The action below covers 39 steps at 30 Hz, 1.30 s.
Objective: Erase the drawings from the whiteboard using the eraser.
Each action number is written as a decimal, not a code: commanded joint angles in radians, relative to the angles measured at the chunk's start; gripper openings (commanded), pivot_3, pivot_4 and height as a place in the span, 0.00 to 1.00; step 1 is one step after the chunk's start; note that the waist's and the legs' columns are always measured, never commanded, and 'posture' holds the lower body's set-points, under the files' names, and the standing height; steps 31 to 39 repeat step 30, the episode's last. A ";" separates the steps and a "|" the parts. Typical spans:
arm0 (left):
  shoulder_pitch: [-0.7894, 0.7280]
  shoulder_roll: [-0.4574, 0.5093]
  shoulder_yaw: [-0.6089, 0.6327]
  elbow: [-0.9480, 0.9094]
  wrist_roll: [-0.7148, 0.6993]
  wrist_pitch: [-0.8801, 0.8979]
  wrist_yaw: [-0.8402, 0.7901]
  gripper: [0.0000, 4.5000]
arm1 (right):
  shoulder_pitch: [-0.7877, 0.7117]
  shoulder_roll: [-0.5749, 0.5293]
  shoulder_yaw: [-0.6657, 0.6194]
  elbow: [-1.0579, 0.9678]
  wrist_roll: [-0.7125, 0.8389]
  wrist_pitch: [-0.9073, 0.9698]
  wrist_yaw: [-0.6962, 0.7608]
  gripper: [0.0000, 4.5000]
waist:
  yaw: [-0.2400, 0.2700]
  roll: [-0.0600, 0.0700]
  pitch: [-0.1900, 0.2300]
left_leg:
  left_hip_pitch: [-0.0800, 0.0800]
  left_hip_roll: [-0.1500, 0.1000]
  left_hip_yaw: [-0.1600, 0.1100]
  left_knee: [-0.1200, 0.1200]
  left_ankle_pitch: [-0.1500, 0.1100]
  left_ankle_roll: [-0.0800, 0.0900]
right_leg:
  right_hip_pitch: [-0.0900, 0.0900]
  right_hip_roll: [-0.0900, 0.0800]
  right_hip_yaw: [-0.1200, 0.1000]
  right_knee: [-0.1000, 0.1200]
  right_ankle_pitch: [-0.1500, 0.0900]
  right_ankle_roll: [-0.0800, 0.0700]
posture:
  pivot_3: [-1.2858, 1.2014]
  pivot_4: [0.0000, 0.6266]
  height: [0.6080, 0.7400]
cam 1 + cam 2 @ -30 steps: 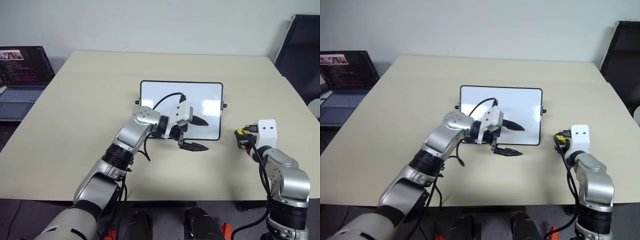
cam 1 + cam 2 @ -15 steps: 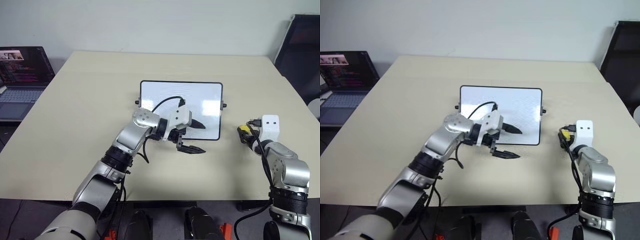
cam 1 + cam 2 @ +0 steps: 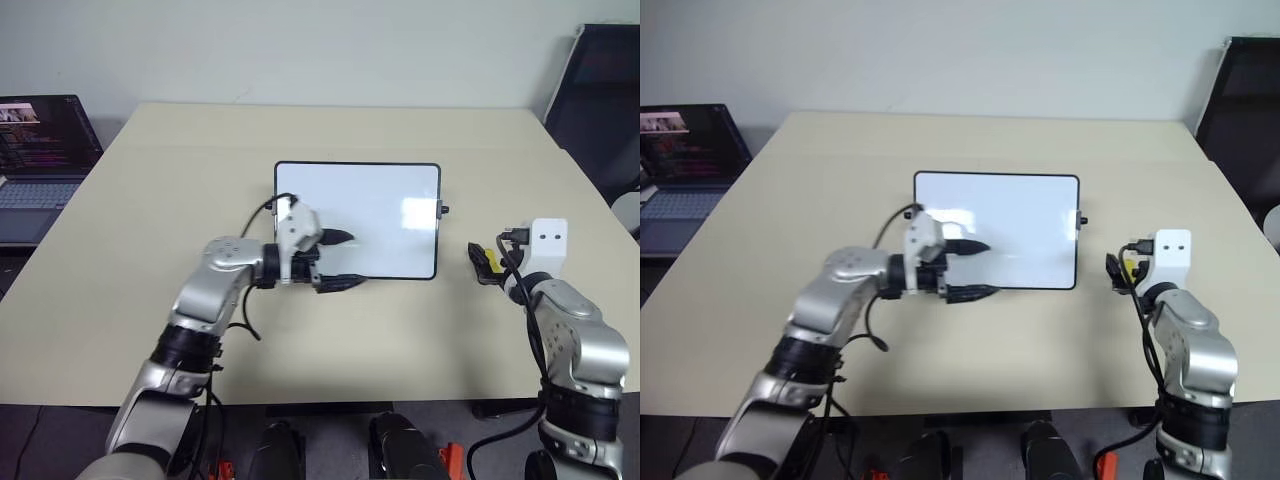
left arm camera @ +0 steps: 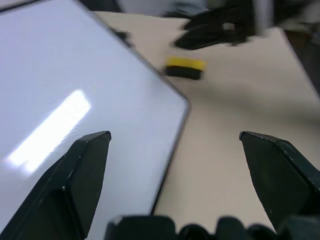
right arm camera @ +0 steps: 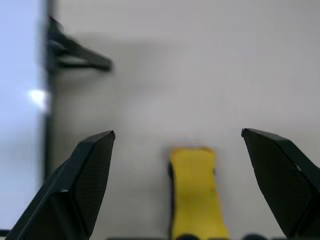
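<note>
Beige tabletop [image 3: 150,250] stretches bare around the whiteboard [image 3: 380,215], with wide room at its far side and toward our left. Our left gripper [image 3: 338,262] hangs over the board's near left corner, its black fingers [image 4: 80,175] spread wide and holding nothing. Our right gripper [image 5: 177,185] stands off the board's right edge, fingers wide apart, with the yellow eraser [image 5: 195,192] lying free on the table between them, off the board's near right corner. We can make out no drawings on the glossy surface, though glare may be masking faint marks. A laptop [image 3: 40,160] sits off the table's far left.
</note>
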<state>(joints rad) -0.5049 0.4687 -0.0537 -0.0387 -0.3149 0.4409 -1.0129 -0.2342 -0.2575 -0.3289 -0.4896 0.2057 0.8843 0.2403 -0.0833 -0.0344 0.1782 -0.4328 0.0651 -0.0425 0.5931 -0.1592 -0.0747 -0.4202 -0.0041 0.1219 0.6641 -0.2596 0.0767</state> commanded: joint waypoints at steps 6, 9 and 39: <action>0.283 -0.138 0.278 -0.299 0.015 -0.029 0.475 1.00 | 0.316 0.154 0.073 -0.102 -0.058 -0.469 -0.045 0.99 | 0.012 0.000 -0.001 | 0.000 -0.001 -0.001 0.002 0.000 -0.001 | 0.001 -0.002 -0.001 -0.001 -0.002 -0.003 | 0.52 0.24 1.00; 0.325 -0.170 0.308 -0.262 0.112 -0.095 0.634 1.00 | 0.376 0.188 0.078 -0.069 -0.008 -0.561 -0.017 0.99 | 0.011 0.000 -0.001 | 0.002 -0.002 0.000 0.006 0.000 -0.001 | 0.005 -0.002 0.000 -0.002 -0.001 -0.005 | 0.52 0.24 1.00; 0.427 -0.204 0.170 -0.306 0.151 -0.094 0.755 1.00 | 0.416 0.062 0.033 -0.039 0.091 -0.614 0.007 0.99 | 0.016 -0.002 -0.002 | 0.004 -0.002 0.002 0.001 -0.001 -0.002 | 0.007 -0.003 0.001 -0.007 -0.002 -0.005 | 0.52 0.24 1.00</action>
